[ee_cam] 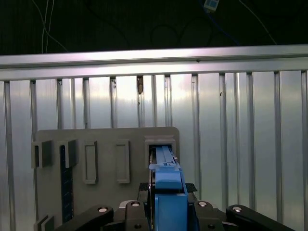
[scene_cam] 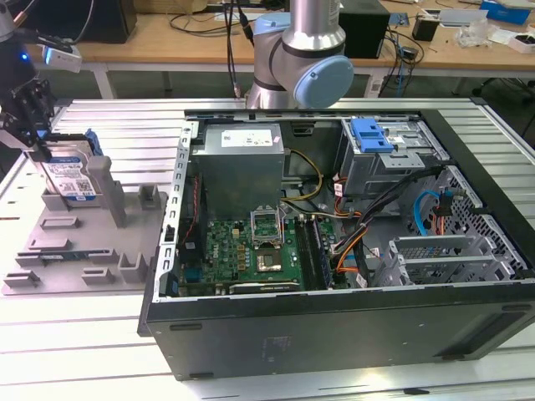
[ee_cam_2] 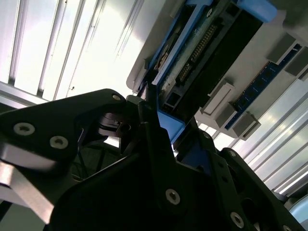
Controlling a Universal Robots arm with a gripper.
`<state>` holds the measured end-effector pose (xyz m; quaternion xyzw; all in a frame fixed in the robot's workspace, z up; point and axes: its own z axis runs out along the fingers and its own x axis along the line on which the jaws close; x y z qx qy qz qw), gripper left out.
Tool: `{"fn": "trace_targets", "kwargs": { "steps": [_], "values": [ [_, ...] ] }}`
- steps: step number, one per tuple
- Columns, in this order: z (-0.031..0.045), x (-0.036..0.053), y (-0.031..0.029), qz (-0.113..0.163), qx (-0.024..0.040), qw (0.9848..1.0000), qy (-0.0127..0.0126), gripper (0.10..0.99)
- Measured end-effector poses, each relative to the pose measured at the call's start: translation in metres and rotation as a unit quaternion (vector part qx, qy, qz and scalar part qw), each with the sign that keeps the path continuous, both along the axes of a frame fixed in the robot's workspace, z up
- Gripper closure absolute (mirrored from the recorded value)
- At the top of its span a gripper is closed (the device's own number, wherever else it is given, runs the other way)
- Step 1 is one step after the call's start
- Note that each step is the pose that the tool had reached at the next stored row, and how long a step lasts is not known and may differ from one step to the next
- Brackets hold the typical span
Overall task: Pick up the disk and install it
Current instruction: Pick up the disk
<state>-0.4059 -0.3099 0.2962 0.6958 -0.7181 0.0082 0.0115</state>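
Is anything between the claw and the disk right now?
Nothing visible. The claw is right at the top edge of the disk, which stands upright in the grey fixture at the exterior view's left. No cable or part lies between them.

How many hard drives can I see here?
1. The disk stands on edge in the gray holder at the exterior view's left, the gripper at it. Others may hide inside the computer case.

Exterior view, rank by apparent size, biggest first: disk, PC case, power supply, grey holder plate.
1. PC case
2. holder plate
3. power supply
4. disk, standing on edge in the holder plate

No close calls; each gap is plain.
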Motion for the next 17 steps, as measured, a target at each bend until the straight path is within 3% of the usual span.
{"fn": "trace_targets", "kwargs": {
  "steps": [9,17],
  "values": [
    [0.0176,0.0000,0.0000,0.000,-0.0008,1.0000,0.0000,0.722],
    [0.0433,0.0000,0.0000,0.000,-0.0012,1.0000,0.0000,0.722]
  ]
}}
